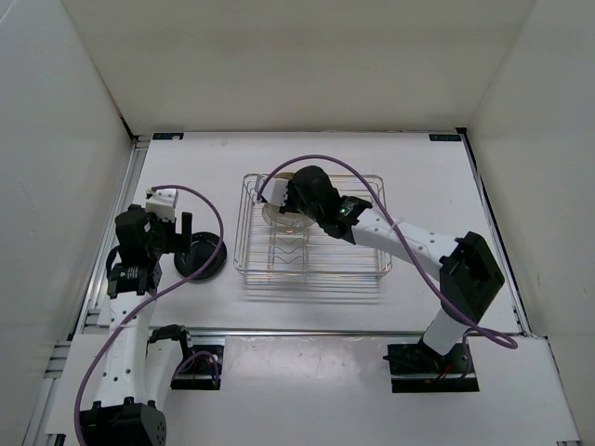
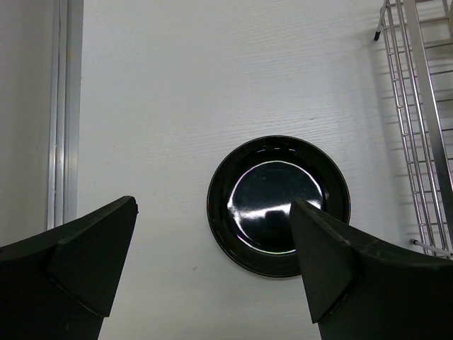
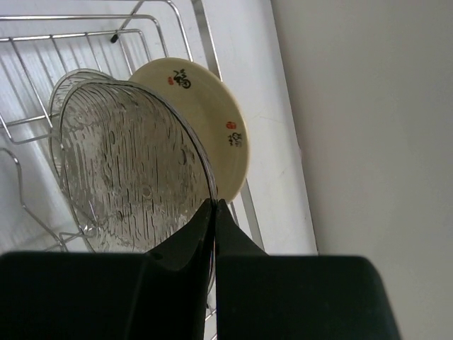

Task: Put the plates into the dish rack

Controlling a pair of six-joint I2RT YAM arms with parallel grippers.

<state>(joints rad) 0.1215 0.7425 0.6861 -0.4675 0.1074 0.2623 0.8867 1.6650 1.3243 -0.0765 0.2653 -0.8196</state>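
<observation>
While both arms reached out over the white table (image 1: 418,177), the rack (image 1: 311,243) sat at mid-table with its long side across the top view.

Right arm (image 1: 418,243): stretched from the right base across the rack, wrist over the rack's far-left part.

Left arm (image 1: 130,316): raised at the table's left side, well apart from the rack.

Plates, three in the rack, all on edge at its far-left end:
- Grey plate (image 3: 134,177), translucent and ribbed, nearest the wrist camera, upright.
- Second grey plate (image 3: 60,95), only a rim showing just behind the first; contact between them could not be told.
- Tan plate (image 3: 212,113), with red and black marks, leaning beside the rack's end wires, partly hidden by the grey plate.

Black plate (image 2: 278,205): glossy, lay flat on the table, left of the rack and apart from it.

Right gripper (image 3: 214,205): fingers (image 3: 191,241) pressed together on the grey plate's rim, the rim pinched between them.

Left gripper (image 2: 212,207): jaws spread wide, hanging above the table, the black plate seen between and beyond the fingers, touching neither; the right-hand finger overlapped the plate's edge in the wrist view.
</observation>
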